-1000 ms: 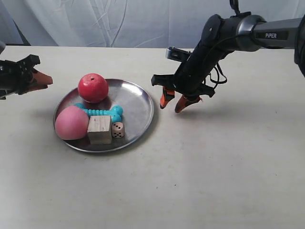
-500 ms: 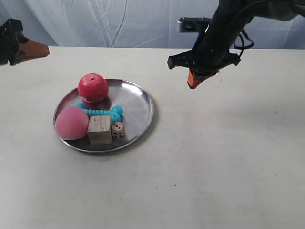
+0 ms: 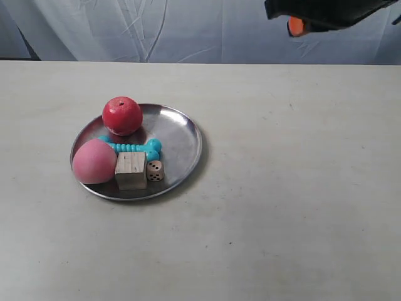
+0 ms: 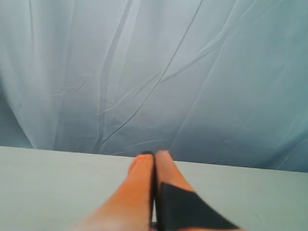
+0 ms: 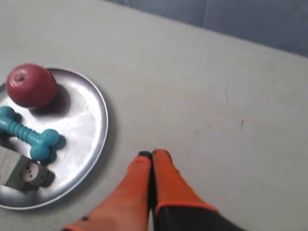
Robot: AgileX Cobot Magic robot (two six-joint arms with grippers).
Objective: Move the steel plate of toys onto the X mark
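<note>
The steel plate (image 3: 191, 135) lies on the table left of centre and also shows in the right wrist view (image 5: 98, 113). It holds a red ball (image 3: 122, 115), a pink egg (image 3: 94, 161), a turquoise bone (image 3: 133, 148), a wooden cube (image 3: 131, 170) and a die (image 3: 155, 170). My right gripper (image 5: 152, 154) is shut and empty, high above bare table beside the plate's rim. The black gripper and an orange fingertip (image 3: 294, 26) of the arm at the exterior view's right show at the top edge. My left gripper (image 4: 155, 154) is shut and empty, aimed at the curtain. I cannot make out the X mark for sure. A tiny dark mark (image 5: 241, 123) sits on the table.
A pale blue curtain (image 3: 156, 28) hangs behind the table's far edge. The off-white table top (image 3: 282, 207) stretches to the right of and in front of the plate. The arm at the exterior view's left is out of that view.
The arm at the exterior view's right rose from beside the plate to the top edge and its gripper closed. The arm at the left lifted away out of view. The plate stayed put.
</note>
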